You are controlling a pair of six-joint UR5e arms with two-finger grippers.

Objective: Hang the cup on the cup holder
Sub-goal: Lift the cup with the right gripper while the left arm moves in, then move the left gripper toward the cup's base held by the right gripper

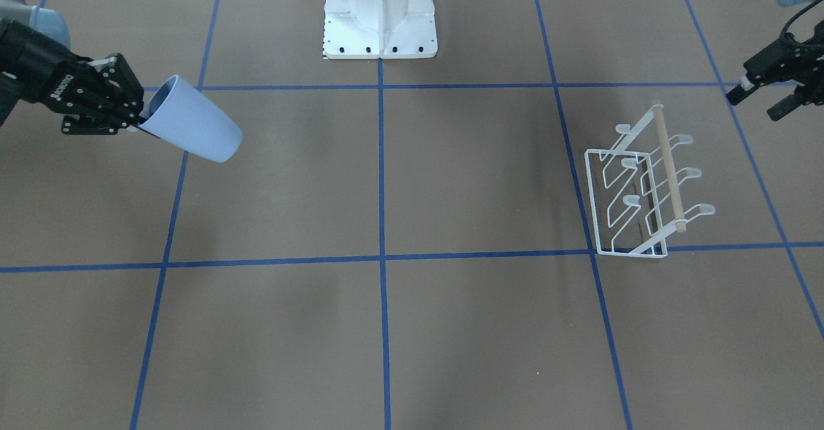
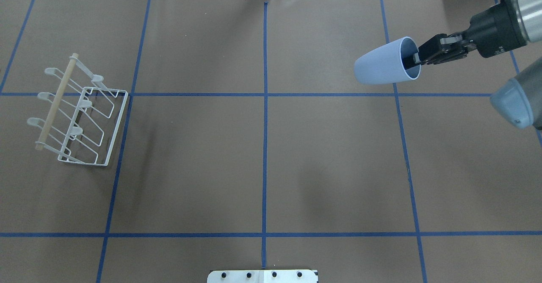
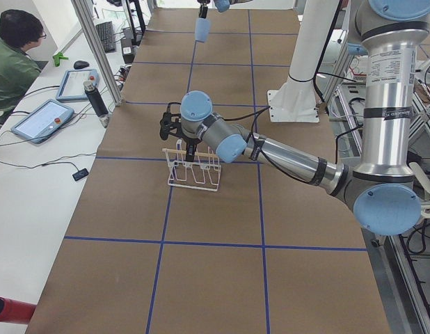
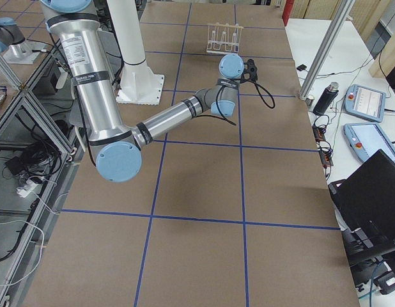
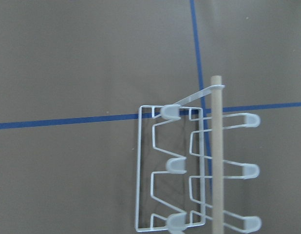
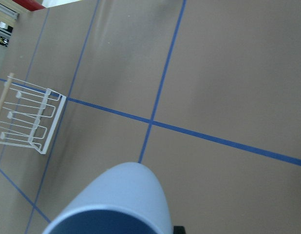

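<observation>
The pale blue cup (image 1: 190, 127) hangs tilted almost flat above the table, base toward the table's middle. My right gripper (image 1: 138, 121) is shut on the cup's rim, one finger inside the mouth; both show in the overhead view, the cup (image 2: 387, 62) and the gripper (image 2: 416, 58). The right wrist view shows the cup (image 6: 119, 204) close up. The white wire cup holder (image 1: 667, 166) stands on the table at my far left (image 2: 55, 103), prongs empty. My left gripper (image 1: 754, 103) hovers open beside it, and its wrist camera looks down on the cup holder (image 5: 216, 161).
The white robot pedestal (image 1: 380, 11) stands at the table's middle on my side. Blue tape lines (image 2: 265, 147) grid the brown table. An operator (image 3: 13, 62) sits at a side desk with tablets beyond the table's far edge.
</observation>
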